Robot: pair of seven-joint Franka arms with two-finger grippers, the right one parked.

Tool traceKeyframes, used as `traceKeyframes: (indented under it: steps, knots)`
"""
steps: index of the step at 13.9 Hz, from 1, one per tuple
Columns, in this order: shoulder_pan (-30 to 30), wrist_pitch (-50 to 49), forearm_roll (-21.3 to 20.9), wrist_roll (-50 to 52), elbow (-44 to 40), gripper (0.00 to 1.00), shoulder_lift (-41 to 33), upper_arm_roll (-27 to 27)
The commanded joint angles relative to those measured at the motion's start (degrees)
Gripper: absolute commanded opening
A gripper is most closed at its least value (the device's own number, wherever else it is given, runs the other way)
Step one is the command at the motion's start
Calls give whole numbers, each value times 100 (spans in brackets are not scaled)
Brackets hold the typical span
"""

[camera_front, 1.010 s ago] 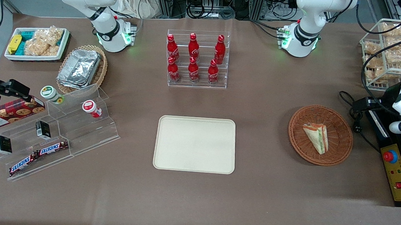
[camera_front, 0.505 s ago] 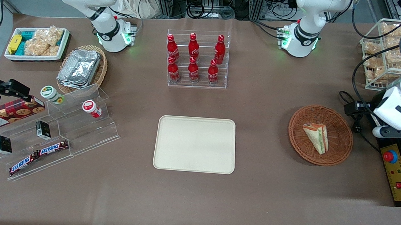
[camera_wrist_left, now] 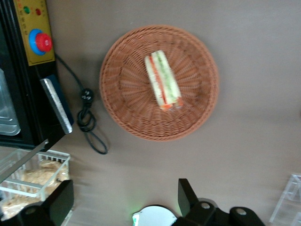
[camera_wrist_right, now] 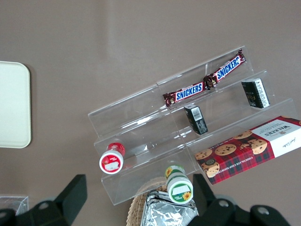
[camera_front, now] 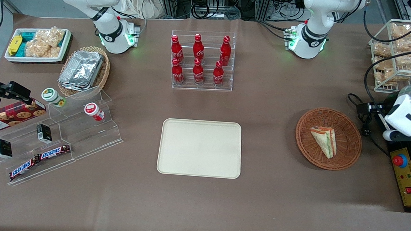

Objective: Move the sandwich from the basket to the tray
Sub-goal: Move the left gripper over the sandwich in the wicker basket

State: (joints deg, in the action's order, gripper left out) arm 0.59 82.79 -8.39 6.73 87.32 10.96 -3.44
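1. Gripper (camera_wrist_left: 120,205): fingers (camera_wrist_left: 186,197) spread apart, holding nothing, raised above the table.
2. Sandwich (camera_wrist_left: 162,80): lies in the basket (camera_wrist_left: 127,113), well apart from both fingertips, untouched.
3. Tray (camera_front: 200,148): bare, farther from the fingers toward the parked arm's end.

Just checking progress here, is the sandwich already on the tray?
No, the sandwich lies in the basket, the tray is bare, and the open gripper hangs above the table beside the basket.

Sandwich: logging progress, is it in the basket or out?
In: the sandwich lies in the basket; the open claw hovers above.
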Motion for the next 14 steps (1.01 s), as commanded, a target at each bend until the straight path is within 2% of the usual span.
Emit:
traceKeyframes:
  steps: [1,3,4,6,7,9,12,14]
  knots:
    - [-33,-192,-277,12,92,99,238,-25]
    - [-33,-133,-322,109,83,99,345,-25]
    - [19,95,-217,135,118,99,284,-25]
    - [125,438,291,136,337,99,231,-8]
    - [160,614,363,162,529,99,222,-8]
    - [178,1419,390,267,1274,99,-49,1]
    - [169,3080,776,408,2567,99,-454,230]
    - [152,3470,786,801,2693,99,-245,221]
